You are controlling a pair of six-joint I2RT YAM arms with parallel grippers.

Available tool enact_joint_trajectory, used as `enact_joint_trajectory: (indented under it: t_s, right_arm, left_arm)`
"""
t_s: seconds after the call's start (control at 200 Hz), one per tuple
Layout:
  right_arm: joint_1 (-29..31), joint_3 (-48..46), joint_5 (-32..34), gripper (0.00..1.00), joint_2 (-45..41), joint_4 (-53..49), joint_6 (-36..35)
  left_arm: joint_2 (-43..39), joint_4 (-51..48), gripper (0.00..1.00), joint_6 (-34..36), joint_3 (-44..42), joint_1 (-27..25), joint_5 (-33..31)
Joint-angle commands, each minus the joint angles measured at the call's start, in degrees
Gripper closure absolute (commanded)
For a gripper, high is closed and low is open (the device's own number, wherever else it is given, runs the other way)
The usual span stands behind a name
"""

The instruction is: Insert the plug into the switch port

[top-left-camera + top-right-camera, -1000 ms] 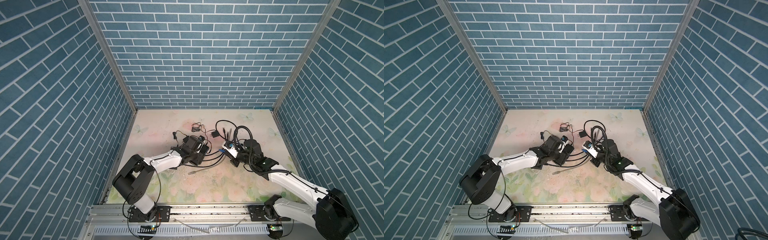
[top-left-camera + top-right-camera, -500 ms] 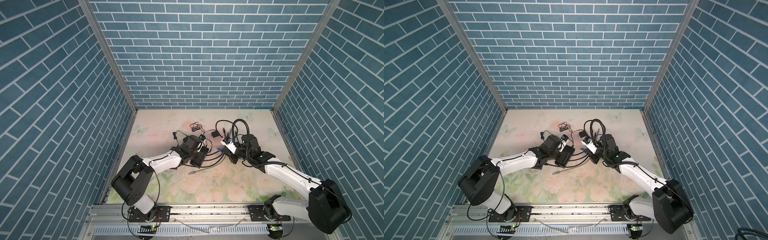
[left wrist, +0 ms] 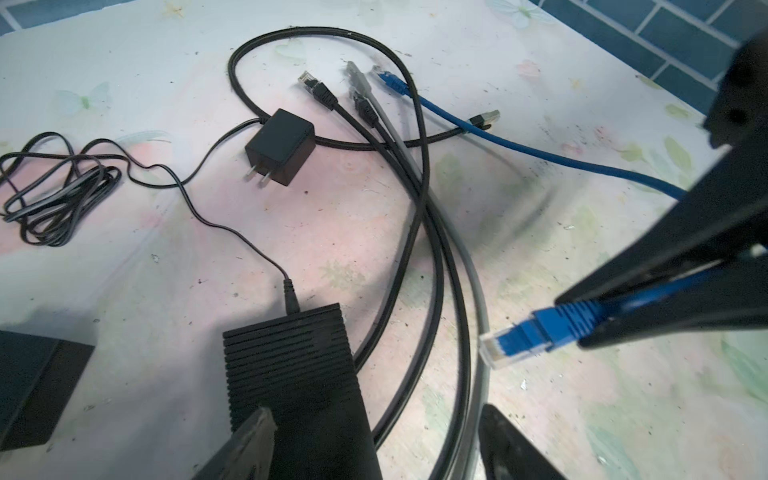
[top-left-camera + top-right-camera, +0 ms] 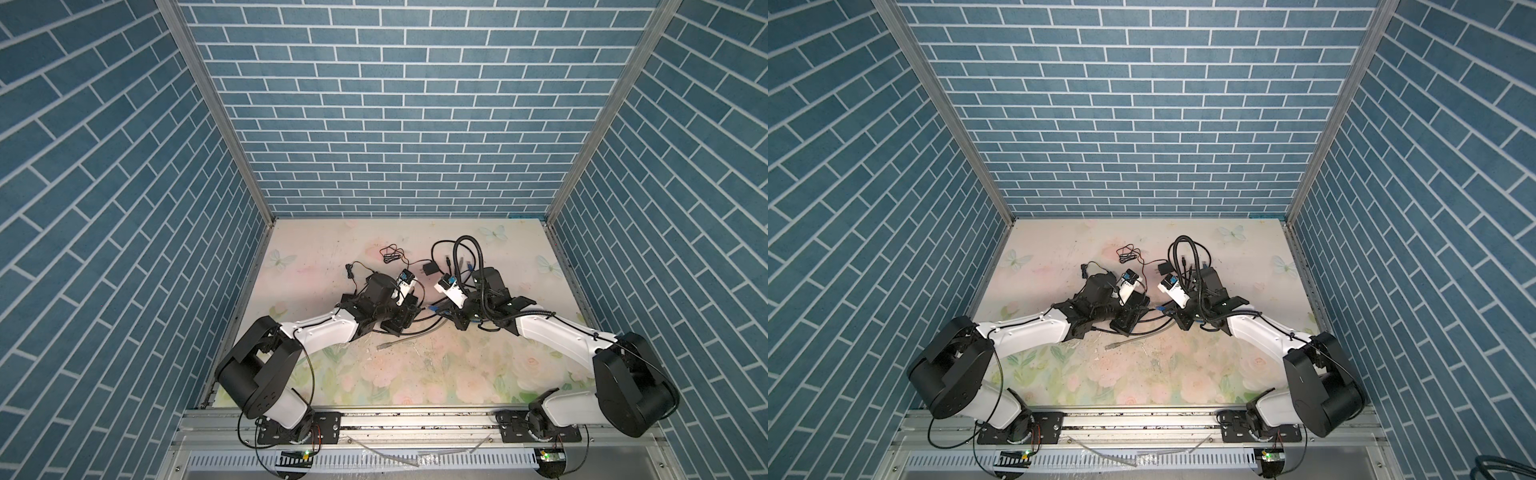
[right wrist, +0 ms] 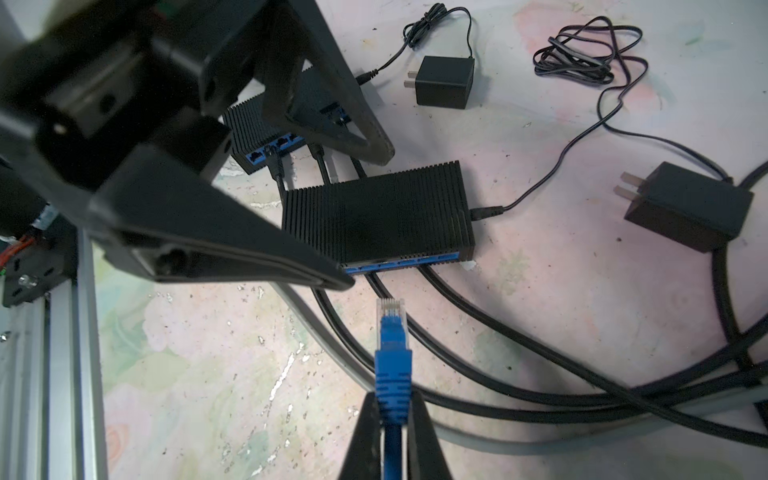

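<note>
Pinching the blue plug (image 5: pixel 390 332) by its boot, the right gripper (image 5: pixel 392 399) is clamped narrow. The plug's clear tip points at the blue port face of the switch (image 5: pixel 415 216) but stops short of it. The switch lies flat on the table (image 5: pixel 208 374), with black cables (image 5: pixel 498 374) alongside. The left gripper (image 5: pixel 365 219) stands wide astride the switch, and one of its fingers (image 3: pixel 507 440) is clear of the switch's side. Beyond lie a second switch (image 5: pixel 253 133) and a power adapter (image 5: pixel 444 81).

Switch (image 5: pixel 374 212), cables (image 3: pixel 432 232), adapter (image 3: pixel 280 145) on floral table (image 4: pixel 415 365)
</note>
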Motion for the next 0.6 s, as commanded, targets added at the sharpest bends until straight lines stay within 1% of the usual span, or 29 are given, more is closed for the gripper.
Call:
enact_joint_trajectory:
  t_s: [0.0,0.11,0.145,0.245,0.335,0.445,0.51,0.595]
  right_arm:
    - [-0.11,2.97,-2.59,1.00,0.96,-3.00,3.53]
    - [-0.06,3.34,-2.40,0.99,1.33,-4.02,3.45]
    - [-0.09,3.49,-2.55,0.97,1.51,-4.22,3.53]
    - [-0.12,3.98,-2.75,0.86,2.42,-4.99,3.65]
    - [-0.11,4.22,-1.28,0.76,3.36,-5.64,2.96]
    - [-0.11,3.26,4.24,0.68,3.29,-5.04,1.08]
    - [-0.11,1.73,6.79,0.64,1.93,-2.97,-0.65]
    - [-0.39,-0.33,15.46,0.57,0.01,1.68,1.39]
  left_arm:
    - [-2.71,9.59,0.22,3.69,-4.53,-1.33,1.72]
    - [-4.20,15.90,0.22,8.01,-8.47,-3.20,1.29]
    - [-4.49,16.78,0.22,8.76,-8.94,-3.61,0.92]
    - [-4.67,16.17,0.22,8.89,-8.87,-3.72,-0.60]
    - [-4.62,15.22,0.22,9.20,-8.54,-3.72,-1.63]
    - [-4.84,14.28,0.22,9.25,-8.12,-3.72,-1.70]
    - [-4.93,13.98,0.22,9.33,-8.24,-3.72,-2.07]
    - [-5.10,13.27,0.22,9.31,-8.03,-3.72,-2.65]
